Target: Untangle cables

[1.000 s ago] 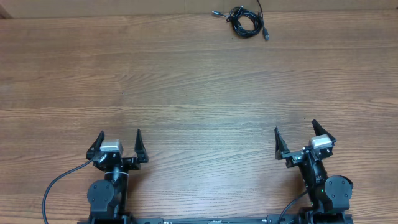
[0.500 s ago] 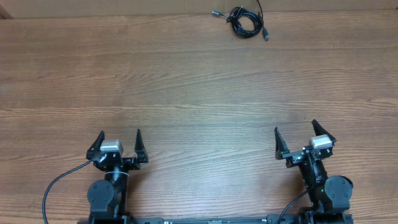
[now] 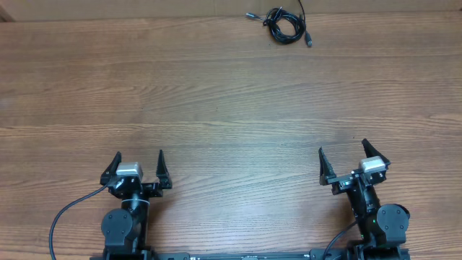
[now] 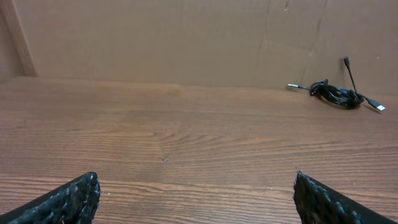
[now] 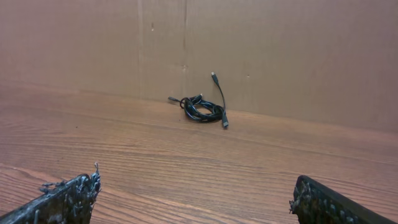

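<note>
**Cable bundle at the far edge, both claws spread and empty at the near edge**

The cables (image 3: 284,24) lie as one small tangle of thin black cords at the far edge of the wooden table (image 3: 231,108), right against the brown cardboard wall (image 4: 155,37) that closes off the back. The loops are coiled over one another in a compact knot. One short end with a plug points away to the left of the knot, another plug end lies on the wood just to its right, and a third cord rises from the tangle and leans up the cardboard.

The left gripper (image 3: 138,154) sits at the near edge of the table, on the left side. Its two black fingers (image 4: 68,199) are splayed wide, with bare wood between them and nothing held. From its wrist camera the tangle (image 4: 336,96) appears far ahead and well off to the right, close to the edge of the picture.

The right gripper (image 3: 343,146) sits at the near edge on the right side, turned slightly. Its fingers (image 5: 62,202) are likewise spread as far apart as they show, and they grip nothing. From its wrist camera the tangle (image 5: 202,109) lies far ahead and a little left of centre.

In the overhead view the bundle lies across the full depth of the table from both claws, between them sideways but nearer the right one's side. Neither claw touches any cord.
</note>
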